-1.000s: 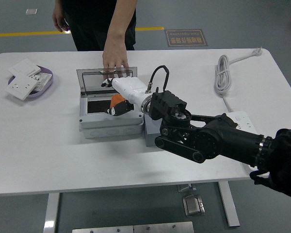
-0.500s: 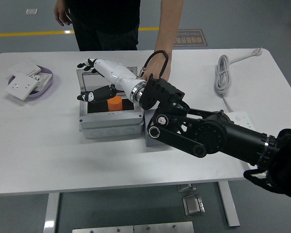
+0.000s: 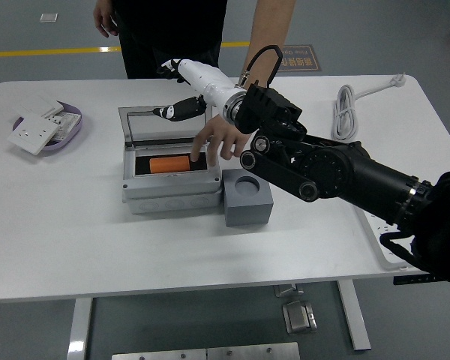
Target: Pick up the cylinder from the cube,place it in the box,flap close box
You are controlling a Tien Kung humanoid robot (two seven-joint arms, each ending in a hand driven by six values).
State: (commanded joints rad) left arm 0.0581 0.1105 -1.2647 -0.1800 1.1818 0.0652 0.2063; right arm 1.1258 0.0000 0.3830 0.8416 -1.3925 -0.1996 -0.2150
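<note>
right arm (image 3: pixel 337 174): black, bulky round joints, silver screws | forearm section white, black cable looped above the wrist | right hand (image 3: pixel 181 90): white with black fingertips | person (image 3: pixel 172 30): black top, short sleeves, dark trousers

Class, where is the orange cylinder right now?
In the head view, the orange cylinder lies on its side inside the open grey box, left of the grey cube.
</note>
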